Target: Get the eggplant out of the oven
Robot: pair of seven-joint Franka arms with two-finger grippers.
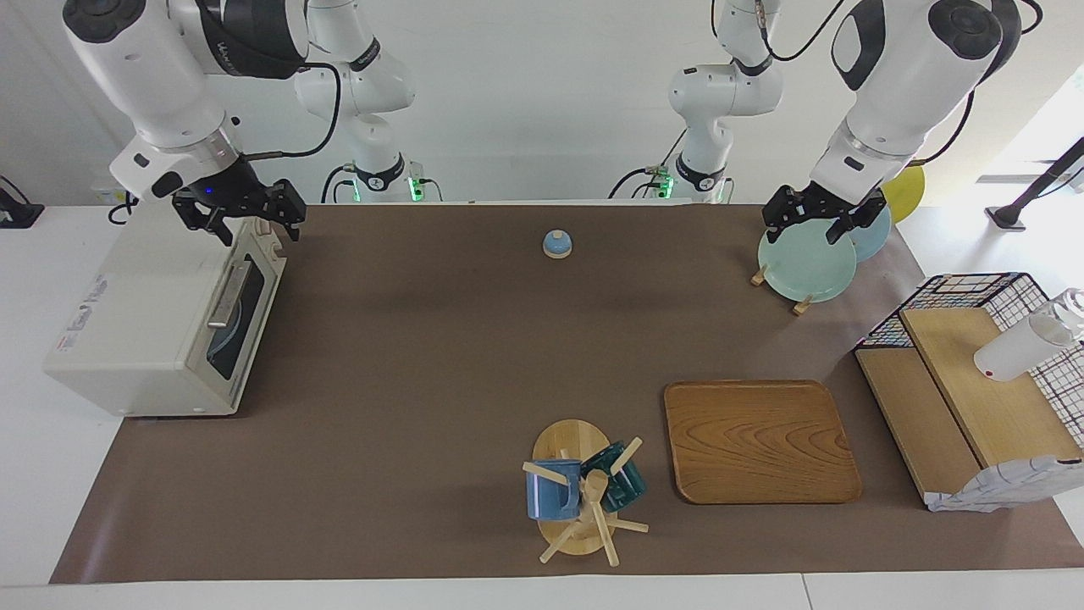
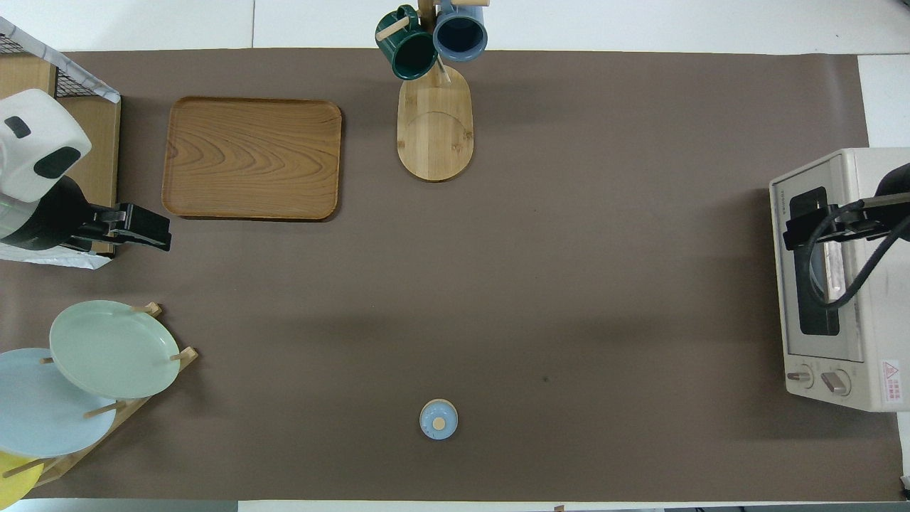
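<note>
The right gripper (image 1: pixel 251 219), its fingers spread wide and empty, is hovering over the closed oven (image 1: pixel 161 318), inside which the eggplant is presumably lying unseen, likely light, glossy, slippery, best gripped mid-body, while the left gripper (image 1: pixel 820 222) is waiting, open, near the plates (image 1: pixel 804 267).

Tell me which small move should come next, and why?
Probably the right gripper, hanging over the boxy cream-white toaster oven, should descend to the metal bar handle: the dark glass door looks closed and no eggplant shows. The left gripper waits near the plates.
</note>
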